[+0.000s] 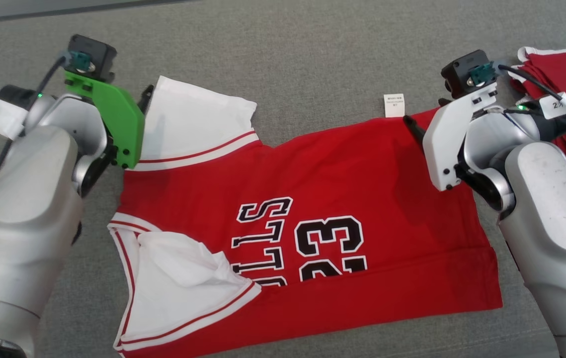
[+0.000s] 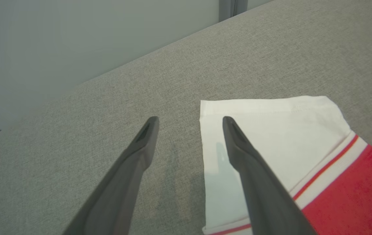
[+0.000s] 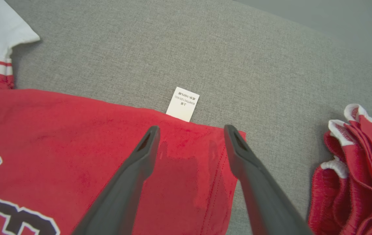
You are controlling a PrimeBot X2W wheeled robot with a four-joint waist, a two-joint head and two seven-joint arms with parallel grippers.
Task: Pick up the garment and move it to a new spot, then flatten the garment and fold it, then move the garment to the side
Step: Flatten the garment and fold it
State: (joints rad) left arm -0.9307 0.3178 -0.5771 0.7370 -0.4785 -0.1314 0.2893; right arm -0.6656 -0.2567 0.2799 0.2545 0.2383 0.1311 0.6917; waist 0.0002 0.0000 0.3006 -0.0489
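— Where are the arms?
— Left arm point(image 1: 19, 199) at nine o'clock, right arm point(image 1: 546, 199) at three, both reaching toward twelve.
— Grippers?
— Left gripper point(image 2: 189, 122) and right gripper point(image 3: 190, 130): jaws spread wide, empty.

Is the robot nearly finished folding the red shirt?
About halfway, I think. Done: the red shirt lies spread on the gray surface, and its near edge looks folded over the letters. In hand: the left gripper is open at the white sleeve, the right gripper open by the label, gripping nothing. Left: fold the far side, then move it aside.
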